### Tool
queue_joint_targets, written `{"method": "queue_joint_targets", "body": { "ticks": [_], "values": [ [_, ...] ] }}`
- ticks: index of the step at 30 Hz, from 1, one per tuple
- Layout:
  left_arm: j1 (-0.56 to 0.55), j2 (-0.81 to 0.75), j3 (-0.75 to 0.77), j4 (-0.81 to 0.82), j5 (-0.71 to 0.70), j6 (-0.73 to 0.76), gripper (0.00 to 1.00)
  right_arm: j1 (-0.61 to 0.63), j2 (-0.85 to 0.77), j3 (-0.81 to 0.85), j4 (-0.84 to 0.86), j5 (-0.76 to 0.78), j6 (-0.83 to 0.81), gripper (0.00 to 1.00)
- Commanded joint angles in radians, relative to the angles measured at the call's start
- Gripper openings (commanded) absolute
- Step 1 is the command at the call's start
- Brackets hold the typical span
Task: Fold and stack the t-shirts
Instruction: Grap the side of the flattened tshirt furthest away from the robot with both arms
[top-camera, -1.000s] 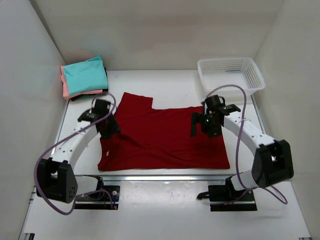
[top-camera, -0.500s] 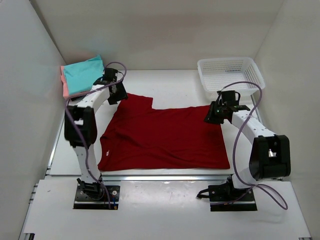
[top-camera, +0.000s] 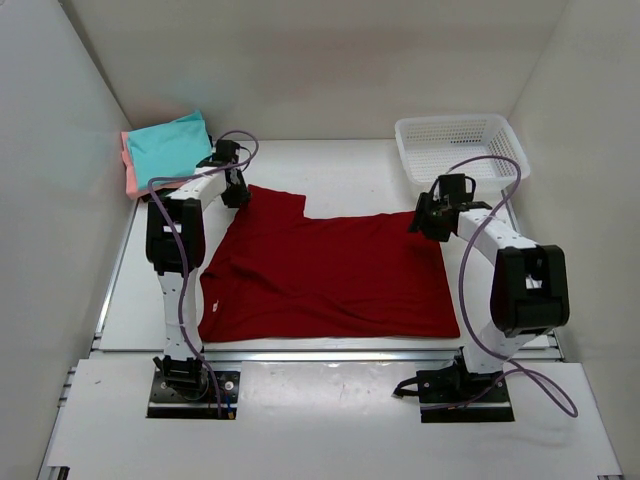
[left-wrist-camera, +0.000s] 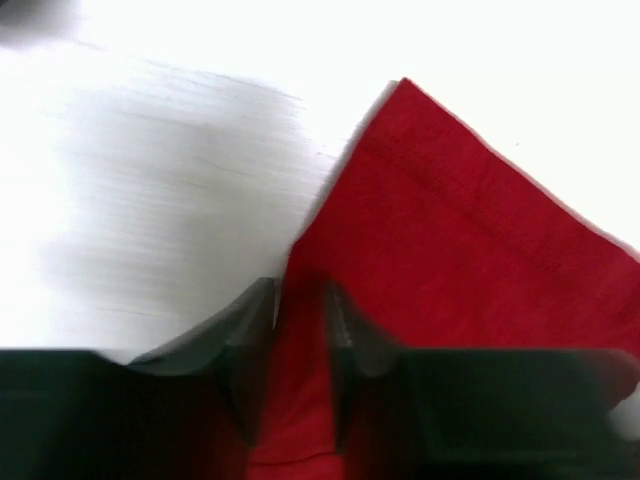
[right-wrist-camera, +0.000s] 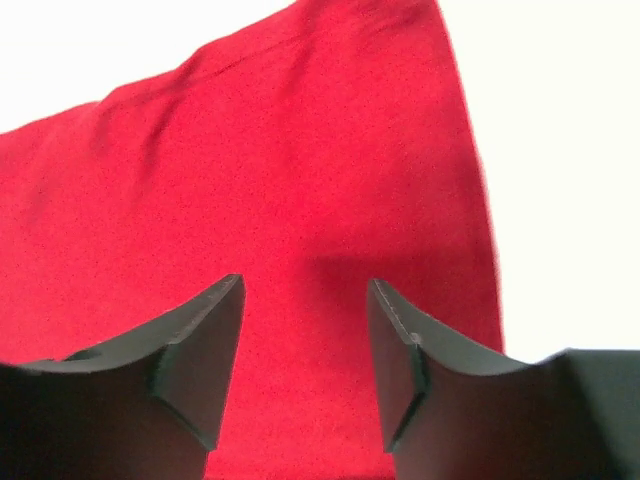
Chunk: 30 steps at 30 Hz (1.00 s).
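Lying spread flat across the middle of a white table (top-camera: 350, 170), a large dark red t-shirt (top-camera: 330, 275) fills a small part of the overhead view, one short sleeve jutting out at its far left. Both robot arms reach forward from the near edge to the shirt's far corners. The left gripper (top-camera: 235, 190) sits at the far left sleeve; its wrist camera shows the left gripper (left-wrist-camera: 300, 290) with its two dark fingers drawn close together and a strip of the red cloth (left-wrist-camera: 450, 250) in the narrow gap, though the blurred view does not reveal whether they actually clamp it. The right gripper (top-camera: 425, 218) is at the shirt's far right corner; from its wrist camera the right gripper (right-wrist-camera: 305, 285) has its fingers spread apart over the red fabric (right-wrist-camera: 250, 170), near the shirt's right edge. In the far left corner, a folded teal t-shirt (top-camera: 170, 148) rests on a salmon-pink t-shirt (top-camera: 130, 175). A white mesh basket (top-camera: 455, 120) stands at the far right corner.
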Motion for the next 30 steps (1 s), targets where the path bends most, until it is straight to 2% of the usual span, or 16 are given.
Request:
{"method": "queue_joint_targets", "body": {
  "ticks": [1, 2, 4, 8, 11, 18, 21, 22, 30],
  "values": [
    [0.002, -0.023, -0.017, 0.043, 0.070, -0.022, 0.13, -0.017, 0.057, 0.077, 0.045, 0.137, 0.015, 0.52],
    [0.008, -0.035, -0.023, 0.051, 0.087, -0.034, 0.06, -0.017, 0.078, 0.086, 0.053, 0.148, 0.011, 0.53],
    [0.000, -0.049, -0.031, 0.063, 0.091, -0.052, 0.00, -0.016, 0.111, 0.099, 0.060, 0.205, 0.012, 0.53],
    [0.005, -0.106, -0.057, 0.072, 0.140, -0.073, 0.00, -0.014, 0.150, 0.108, 0.108, 0.294, 0.026, 0.62],
    [0.013, -0.143, -0.089, 0.098, 0.184, -0.097, 0.00, -0.035, 0.181, 0.118, 0.146, 0.265, 0.050, 0.68],
    [0.010, -0.166, -0.130, 0.097, 0.181, -0.095, 0.00, -0.054, 0.316, 0.235, 0.134, 0.190, 0.043, 0.70],
    [0.013, -0.173, -0.138, 0.097, 0.183, -0.103, 0.00, -0.052, 0.384, 0.310, 0.084, 0.144, 0.029, 0.69],
    [0.019, -0.172, -0.143, 0.097, 0.192, -0.099, 0.00, -0.049, 0.396, 0.335, 0.062, 0.135, 0.026, 0.65],
    [0.045, -0.181, -0.137, 0.098, 0.193, -0.115, 0.00, -0.043, 0.356, 0.258, 0.080, 0.046, 0.069, 0.46]
  ]
}}
